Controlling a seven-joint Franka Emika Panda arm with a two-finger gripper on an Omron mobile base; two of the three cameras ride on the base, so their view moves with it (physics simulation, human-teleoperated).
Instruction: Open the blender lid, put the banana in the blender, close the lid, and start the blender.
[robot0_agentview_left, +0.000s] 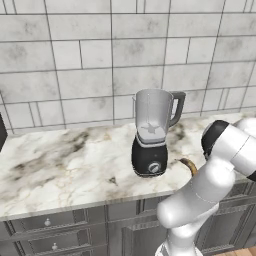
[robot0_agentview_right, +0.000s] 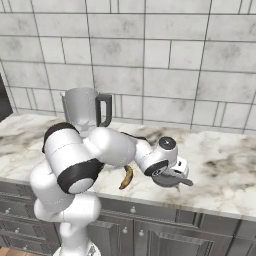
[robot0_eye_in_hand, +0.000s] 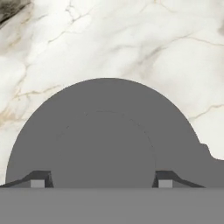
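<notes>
The blender (robot0_agentview_left: 150, 135) stands on the marble counter, its clear jar (robot0_agentview_right: 82, 110) open at the top with no lid on it. The banana (robot0_agentview_right: 127, 177) lies on the counter to the blender's right, partly behind my arm in the left base view (robot0_agentview_left: 189, 165). Further right, my gripper (robot0_agentview_right: 170, 176) points down low over the counter. It is open over the blender lid (robot0_agentview_right: 175, 182), a dark grey disc with its edge tab sticking out to the right. In the hand view the lid (robot0_eye_in_hand: 105, 131) lies close below, and my gripper (robot0_eye_in_hand: 101, 181) straddles its raised centre.
Bare marble counter (robot0_agentview_left: 60, 165) stretches left of the blender and beyond the lid (robot0_eye_in_hand: 131, 39). A tiled wall backs the counter. Drawers (robot0_agentview_left: 47, 222) run below its front edge. A dark object (robot0_agentview_left: 1, 132) shows at the far left edge.
</notes>
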